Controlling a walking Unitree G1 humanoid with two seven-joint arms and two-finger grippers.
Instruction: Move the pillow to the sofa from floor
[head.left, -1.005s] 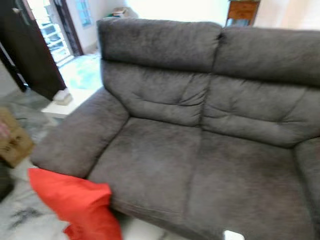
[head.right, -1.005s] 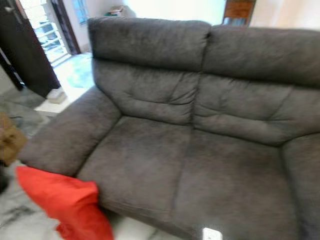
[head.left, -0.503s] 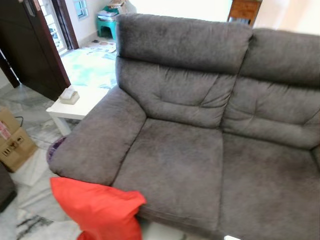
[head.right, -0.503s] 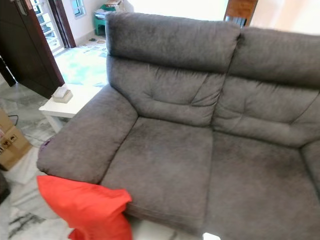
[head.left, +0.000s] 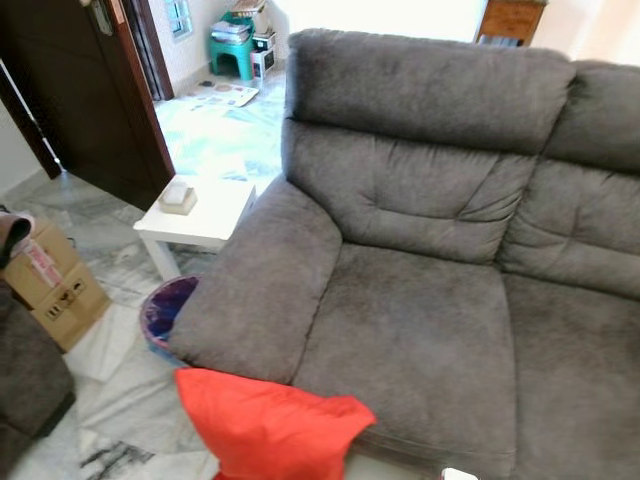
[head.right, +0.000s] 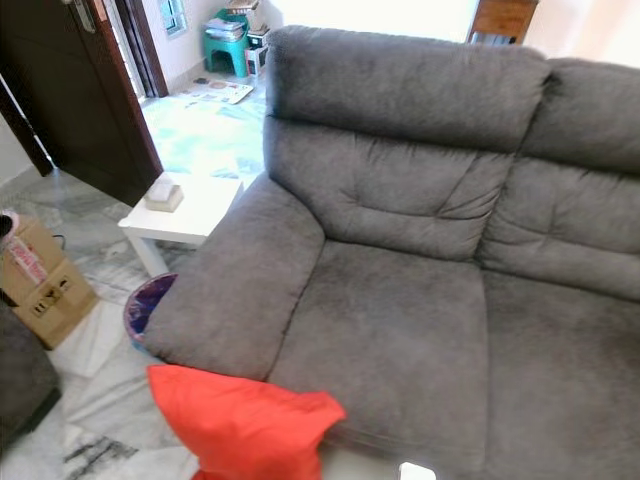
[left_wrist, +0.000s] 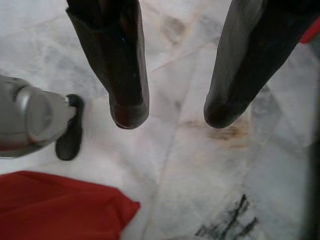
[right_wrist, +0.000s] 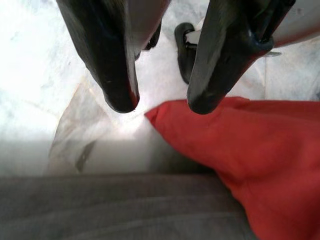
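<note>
While neither arm has yet engaged the load, the left end effector (left_wrist: 172, 107) hangs over the marble floor (left_wrist: 210, 170) with its fingers spread and nothing between them, a corner of the red pillow (left_wrist: 60, 207) lying near it. The right end effector (right_wrist: 160, 97) is likewise spread and empty, poised just above another corner of the pillow, close to the front edge of the sofa (head.left: 420, 320).

Item: the pillow rests on the floor, leaning against the front of the sofa's seat below its armrest, not yet on the cushion.

Nearby, relative to the sofa: a purple bin (head.left: 165, 312) just beside the armrest; a small white worktop (head.left: 200, 215) beyond the bin, carrying a tissue box (head.left: 178, 196); a cardboard box (head.left: 50, 285) well apart.

Risks, as judged: a pinch on one thin corner may slip, the soft fabric sagging out of the fingers; a low lift could snag the pillow on the seat edge.
</note>
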